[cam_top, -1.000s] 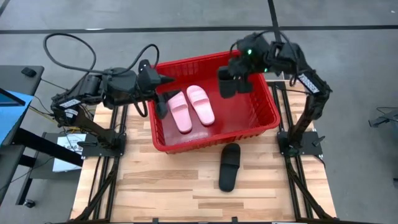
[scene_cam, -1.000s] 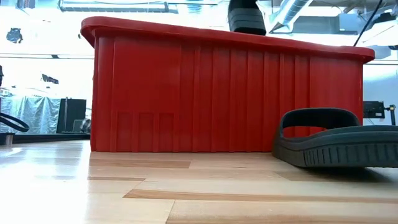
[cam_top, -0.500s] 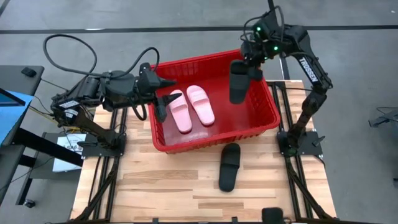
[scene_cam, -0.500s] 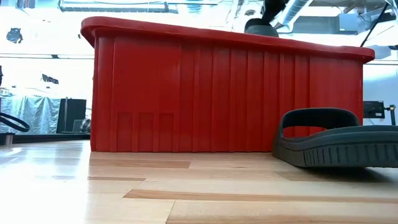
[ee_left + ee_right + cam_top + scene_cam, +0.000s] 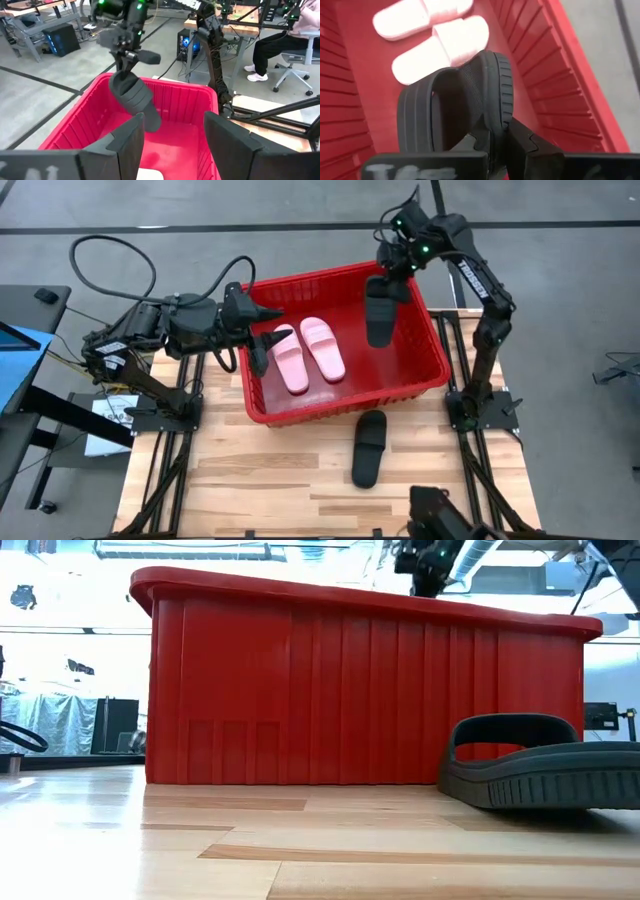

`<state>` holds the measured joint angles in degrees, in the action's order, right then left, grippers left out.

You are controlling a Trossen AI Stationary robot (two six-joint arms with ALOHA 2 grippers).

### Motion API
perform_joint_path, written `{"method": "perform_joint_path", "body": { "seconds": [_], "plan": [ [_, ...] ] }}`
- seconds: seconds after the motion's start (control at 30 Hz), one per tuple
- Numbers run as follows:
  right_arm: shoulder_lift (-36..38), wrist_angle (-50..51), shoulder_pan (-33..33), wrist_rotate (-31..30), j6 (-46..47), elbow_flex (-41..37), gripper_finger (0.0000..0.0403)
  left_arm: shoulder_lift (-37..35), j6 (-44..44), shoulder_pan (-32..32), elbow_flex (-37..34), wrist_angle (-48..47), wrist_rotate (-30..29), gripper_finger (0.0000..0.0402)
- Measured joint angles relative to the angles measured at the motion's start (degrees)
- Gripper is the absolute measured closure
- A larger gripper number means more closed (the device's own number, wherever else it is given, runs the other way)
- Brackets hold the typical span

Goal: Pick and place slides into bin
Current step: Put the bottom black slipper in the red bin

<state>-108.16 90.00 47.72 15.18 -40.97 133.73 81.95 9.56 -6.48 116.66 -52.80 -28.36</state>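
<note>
The right gripper (image 5: 392, 268) is up high over the far right part of the red bin (image 5: 432, 340). It is pinching one end of a black slide (image 5: 380, 312), and the slide hangs down from it above the inside of the bin. From the right wrist, the two fingers (image 5: 530, 142) squeeze the thick sole of the hanging slide (image 5: 455, 105), one on each side.

Two pink slides (image 5: 308, 352) lie side by side on the bin floor, nearer the left side. The other black slide (image 5: 368, 447) lies on the wooden table (image 5: 250, 470), just in front of the bin.

The left gripper (image 5: 262, 340) hangs over the left edge of the bin, near the pink slides. Its fingers (image 5: 122, 145) are spread apart and hold nothing.
</note>
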Motion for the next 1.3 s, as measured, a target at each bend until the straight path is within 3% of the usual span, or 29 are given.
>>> {"method": "perform_joint_path", "body": {
  "seconds": [0.23, 0.57, 0.67, 0.93, 1.3],
  "plan": [
    [-3.7, 0.0, 2.4, 0.4, 0.3, 0.0, 0.0388, 0.0, 0.0, 0.0, 0.0, 0.0, 0.0, 0.0205],
    [-2.7, -0.1, 5.7, 3.8, 3.5, -0.7, 0.0389, 0.0, 0.0, 0.0, 0.0, 0.0, 0.0, 0.0205],
    [-0.2, -0.2, 5.3, 5.5, 3.5, -4.8, 0.039, 0.0, 0.0, 0.0, 0.0, 0.0, -0.1, 0.0205],
    [9.3, 0.3, 3.7, 3.1, 0.8, -24.0, 0.039, 0.0, 0.0, 0.0, 0.0, -0.1, 0.5, 0.0205],
    [6.4, -0.1, 3.7, 3.9, -2.4, -25.7, 0.039, 0.4, 0.5, 0.0, -0.1, 1.1, 0.6, 0.0205]
  ]
}}
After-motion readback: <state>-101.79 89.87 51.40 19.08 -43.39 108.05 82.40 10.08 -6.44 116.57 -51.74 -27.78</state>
